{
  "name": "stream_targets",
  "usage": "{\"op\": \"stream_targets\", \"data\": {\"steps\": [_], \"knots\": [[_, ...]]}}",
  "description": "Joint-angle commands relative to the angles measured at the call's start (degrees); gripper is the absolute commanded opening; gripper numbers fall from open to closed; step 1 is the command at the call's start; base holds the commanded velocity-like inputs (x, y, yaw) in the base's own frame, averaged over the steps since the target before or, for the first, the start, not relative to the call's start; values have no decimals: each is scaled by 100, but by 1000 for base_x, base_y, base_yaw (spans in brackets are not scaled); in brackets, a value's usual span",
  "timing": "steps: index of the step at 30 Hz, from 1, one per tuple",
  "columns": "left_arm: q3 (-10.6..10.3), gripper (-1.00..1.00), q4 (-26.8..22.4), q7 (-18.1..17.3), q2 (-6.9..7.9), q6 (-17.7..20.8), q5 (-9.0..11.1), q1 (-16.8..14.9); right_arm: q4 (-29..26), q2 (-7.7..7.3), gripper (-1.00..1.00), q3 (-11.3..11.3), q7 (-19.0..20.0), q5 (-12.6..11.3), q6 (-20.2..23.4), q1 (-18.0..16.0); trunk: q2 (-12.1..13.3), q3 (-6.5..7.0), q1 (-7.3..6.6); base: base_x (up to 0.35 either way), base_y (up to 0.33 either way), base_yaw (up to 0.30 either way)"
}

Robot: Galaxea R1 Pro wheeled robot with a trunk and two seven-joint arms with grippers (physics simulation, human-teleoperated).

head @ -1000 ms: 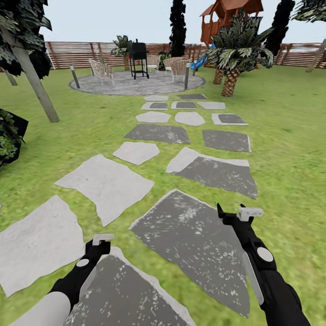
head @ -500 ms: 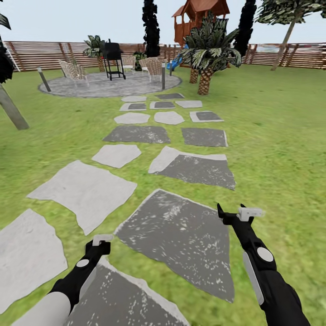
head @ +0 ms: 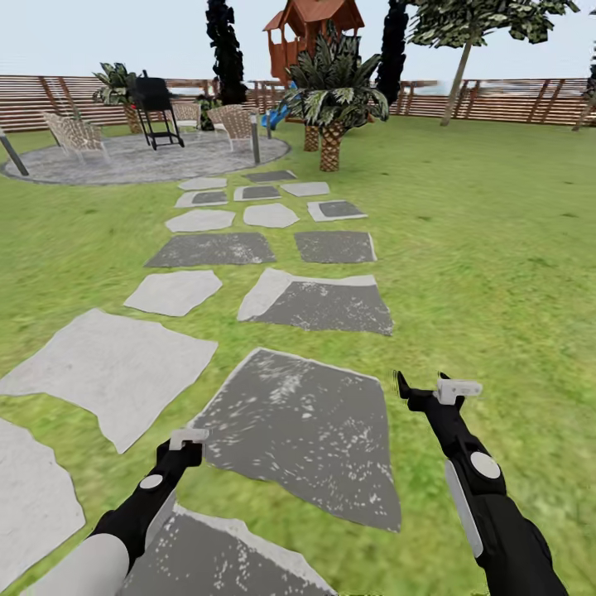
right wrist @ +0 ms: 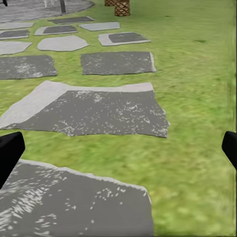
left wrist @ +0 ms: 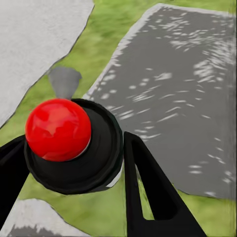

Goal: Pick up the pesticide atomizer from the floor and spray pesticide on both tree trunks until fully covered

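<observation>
Left gripper: your left claw is closed on the pesticide atomizer, with a black finger pressed against each side of it. In the head view it hangs at the near left corner of the big dark stepping stone.
Right gripper: you have this one spread wide with nothing between the fingers. It sits just off the stone's right edge, over grass.
Atomizer axis: you see it end-on in the left wrist view. Its long axis runs away from the camera, toward the ground.
Atomizer make: a round matt black body, with a glossy red ball on the end facing the camera.
Stone: flat, angular, dark grey, flecked white.
Tree trunk: pale, straight and leaning. It stands far beyond the stone to the right, by the slatted wooden fence.
</observation>
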Motion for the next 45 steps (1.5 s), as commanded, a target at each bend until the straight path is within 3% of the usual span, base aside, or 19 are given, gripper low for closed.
{"op": "stream_targets", "data": {"steps": [1, 45], "knots": [[0, -100, -1, 0, 1, 0, -1, -1, 0, 0, 100, 1, 0, 0, 0, 0, 0, 0, 0, 0, 0, -300], [0, -100, 14, 0, 7, 0, -1, 3, 9, 0, 100, 7, 0, 9, 0, 0, 0, 0, 0, 0, 0, -300]]}}
